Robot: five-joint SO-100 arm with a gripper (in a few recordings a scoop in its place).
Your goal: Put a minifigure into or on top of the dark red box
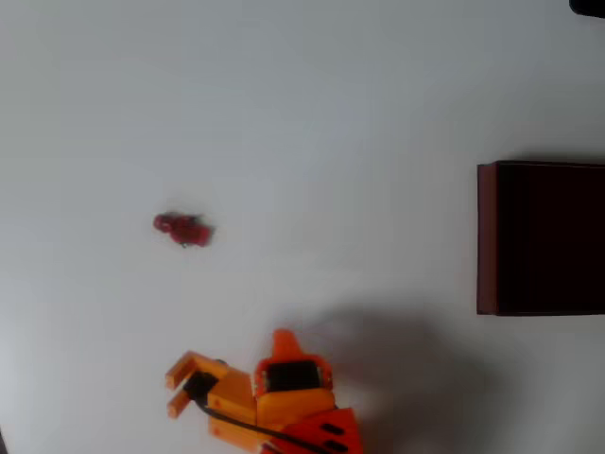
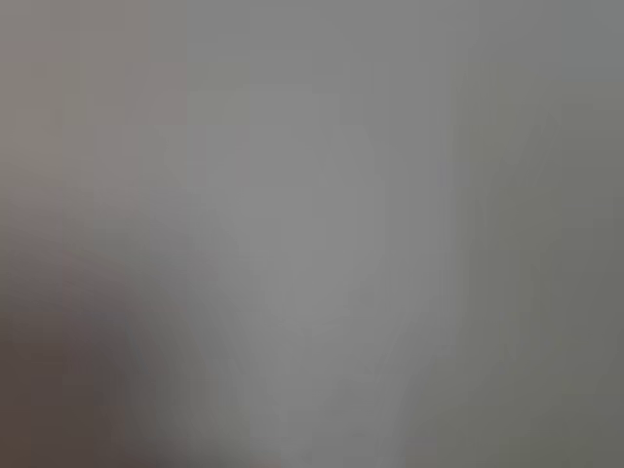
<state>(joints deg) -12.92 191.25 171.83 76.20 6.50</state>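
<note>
In the overhead view the minifigure (image 1: 184,229), tiny and red with dark details, lies on the white table left of centre. The dark red box (image 1: 541,238) stands at the right edge with thin maroon walls and a very dark inside, partly cut off by the frame. My orange gripper (image 1: 284,339) sits at the bottom centre, well below and to the right of the minifigure and far left of the box. Its pointed tip faces up the picture with nothing in it. How its jaws stand is not visible. The wrist view is a blurred grey with no object to make out.
The white table (image 1: 312,113) spreads bare between the minifigure and the box. The arm casts a soft shadow (image 1: 406,350) to the right of the gripper. A small dark object (image 1: 591,6) sits in the top right corner.
</note>
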